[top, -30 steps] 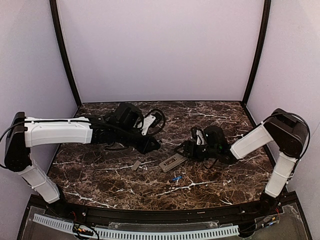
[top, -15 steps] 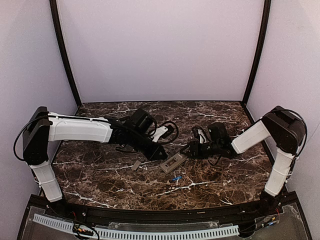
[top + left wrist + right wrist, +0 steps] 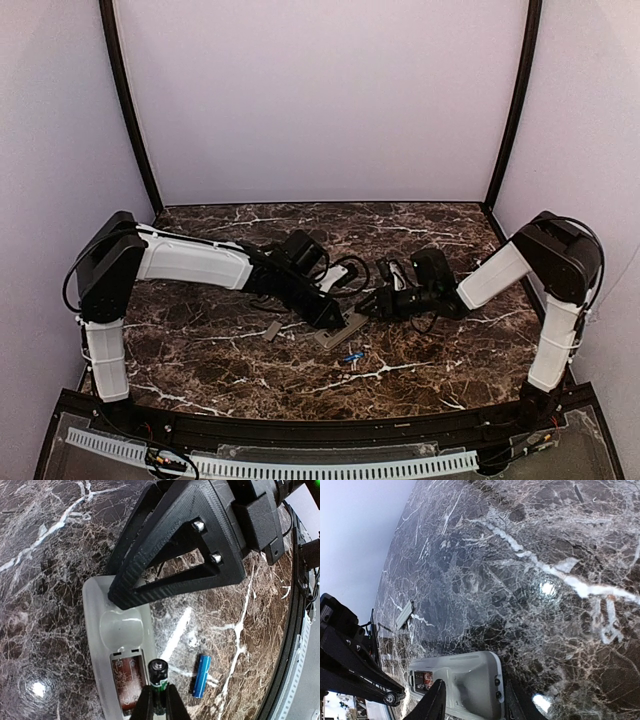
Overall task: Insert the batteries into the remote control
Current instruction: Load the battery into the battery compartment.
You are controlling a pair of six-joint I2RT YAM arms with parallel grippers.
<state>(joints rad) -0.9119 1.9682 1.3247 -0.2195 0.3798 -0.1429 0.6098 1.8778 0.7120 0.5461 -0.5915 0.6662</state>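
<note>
Dark marble worktop point(image 3: 430, 225) had the remote control point(image 3: 97, 625) lying back-up, a loose blue battery point(image 3: 200, 676) just beside it, grey cover point(image 3: 272, 331) nearby.

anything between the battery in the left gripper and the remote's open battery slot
Nothing visible. The battery in the left gripper sits right at the remote control's open recess; the right gripper is at the remote's other end, its fingers around that end.

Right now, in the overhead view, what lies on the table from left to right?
Grey cover piece → remote control → right gripper, at the remote's right end. The loose blue battery and the left gripper overlap the remote's span, so both are left out.
</note>
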